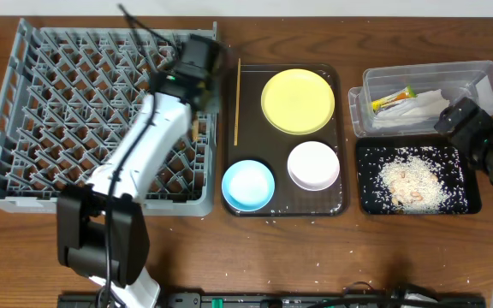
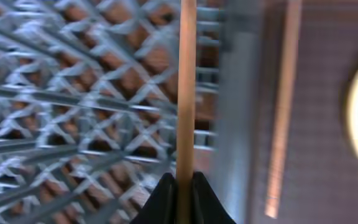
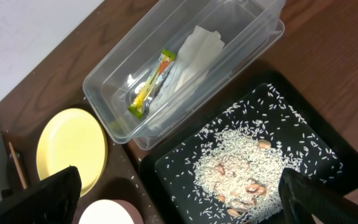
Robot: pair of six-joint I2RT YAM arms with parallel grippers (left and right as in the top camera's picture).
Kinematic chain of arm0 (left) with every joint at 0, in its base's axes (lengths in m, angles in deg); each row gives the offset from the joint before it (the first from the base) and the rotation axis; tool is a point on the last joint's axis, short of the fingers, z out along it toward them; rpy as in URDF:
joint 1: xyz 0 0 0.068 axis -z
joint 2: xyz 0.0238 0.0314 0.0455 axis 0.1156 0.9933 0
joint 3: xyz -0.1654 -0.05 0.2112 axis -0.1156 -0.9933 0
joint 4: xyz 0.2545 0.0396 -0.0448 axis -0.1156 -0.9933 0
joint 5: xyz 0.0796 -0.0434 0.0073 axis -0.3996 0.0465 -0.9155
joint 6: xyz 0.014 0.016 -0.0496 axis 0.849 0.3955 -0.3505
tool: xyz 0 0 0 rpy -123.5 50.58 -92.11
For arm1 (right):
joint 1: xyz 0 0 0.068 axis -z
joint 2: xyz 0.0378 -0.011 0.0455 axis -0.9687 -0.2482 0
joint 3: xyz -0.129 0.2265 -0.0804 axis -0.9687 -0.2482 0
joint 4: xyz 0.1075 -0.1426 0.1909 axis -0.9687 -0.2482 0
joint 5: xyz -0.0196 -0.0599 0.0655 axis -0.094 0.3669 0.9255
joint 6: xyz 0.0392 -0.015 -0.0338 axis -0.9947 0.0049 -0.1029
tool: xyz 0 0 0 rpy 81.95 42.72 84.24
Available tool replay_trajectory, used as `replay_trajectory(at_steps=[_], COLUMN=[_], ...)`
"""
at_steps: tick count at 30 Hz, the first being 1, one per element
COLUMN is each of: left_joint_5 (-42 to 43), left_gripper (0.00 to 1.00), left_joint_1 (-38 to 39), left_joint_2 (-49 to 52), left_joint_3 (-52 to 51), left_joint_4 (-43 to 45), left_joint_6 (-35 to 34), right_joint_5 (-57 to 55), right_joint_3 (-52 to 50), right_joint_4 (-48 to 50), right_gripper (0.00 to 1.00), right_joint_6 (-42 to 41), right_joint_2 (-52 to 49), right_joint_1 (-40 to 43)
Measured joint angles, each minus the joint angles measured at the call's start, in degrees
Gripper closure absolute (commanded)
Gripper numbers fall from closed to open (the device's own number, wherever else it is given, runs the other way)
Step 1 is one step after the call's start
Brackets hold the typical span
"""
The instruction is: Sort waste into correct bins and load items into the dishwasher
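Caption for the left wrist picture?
Left gripper holds a chopstick over the grey rack; second chopstick lies on the tray.

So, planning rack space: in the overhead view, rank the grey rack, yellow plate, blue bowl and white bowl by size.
1. grey rack
2. yellow plate
3. blue bowl and white bowl, too alike to rank

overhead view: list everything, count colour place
dish rack: 1, grey, left
serving tray: 1, brown, centre
plate: 1, yellow, tray back
blue bowl: 1, blue, tray front
white bowl: 1, white, tray front
loose chopstick: 1, wooden, tray left
held chopstick: 1, wooden, left gripper
clear tub: 1, clear, back right
wrapper: 1, yellow-green-orange, in tub
napkin: 1, white, in tub
black tray: 1, black, front right
rice scraps: pile, whitish, black tray
left gripper: 1, black, over rack
right gripper: 1, black, by bins
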Motion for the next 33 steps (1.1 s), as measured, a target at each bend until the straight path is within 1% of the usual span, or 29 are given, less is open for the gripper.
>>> replay_trajectory(at_steps=[4,9,13,17,18,19,20,21,22,23,25,26,27,30,33], left_joint_5=[4.04,7.37,8.66,8.87,8.90,8.92,8.94,9.03,9.11,9.29,9.49,9.57,9.64,10.51,11.80], left_gripper=[0.92,0.92,0.92,0.90,0.85,0.83,0.78,0.70,0.60,0.57,0.58,0.62,0.63,0.63,0.62], left_joint_1=[-3.52,-3.54,-3.28,-3.28,-3.28,-3.28,-3.23,-3.10,-2.99,-2.89,-2.32,-2.03,-1.81,-0.59,2.05], left_joint_2=[0.15,0.57,1.86,3.06,3.26,3.39,3.39,3.39,3.39,3.39,3.34,3.28,3.10,1.40,-1.68], left_joint_3=[0.00,0.00,0.00,0.00,0.00,-0.02,-0.02,-0.02,-0.02,-0.02,-0.02,-0.02,-0.02,-0.04,-0.04], left_joint_4=[0.33,-0.55,-0.79,-1.18,-1.18,-1.16,-1.14,-1.14,-1.14,-1.20,-1.92,-2.03,-2.03,-1.16,1.70], left_joint_6=[3.58,6.56,7.34,6.71,5.99,4.87,4.37,3.91,3.32,3.19,2.47,2.36,2.14,1.53,1.38], right_joint_5=[0.00,0.00,0.00,-0.02,-0.02,-0.02,0.00,0.00,0.00,0.00,0.00,0.00,0.00,0.00,0.00], right_joint_3=[0.00,0.00,0.00,0.00,0.00,0.00,0.00,0.00,0.00,0.00,0.00,0.00,0.00,0.00,0.00], right_joint_4=[0.00,0.00,0.00,0.00,0.02,0.00,0.00,0.00,0.00,0.00,0.00,0.02,0.02,0.00,0.00], right_gripper=[0.01,0.01,0.01,0.01,0.01,0.01,0.01,0.01,0.01,0.01,0.01,0.01,0.01,0.01,0.01], right_joint_6=[0.00,0.00,0.00,0.00,0.00,0.00,0.00,0.00,0.00,0.00,0.00,0.00,0.00,0.00,0.00], right_joint_2=[0.00,0.00,0.00,0.00,0.00,0.00,0.00,0.00,0.00,0.00,0.00,0.00,0.00,0.00,0.00], right_joint_1=[0.00,0.02,0.00,0.00,0.00,0.00,0.02,0.00,0.00,0.00,0.00,0.00,0.00,0.00,0.00])
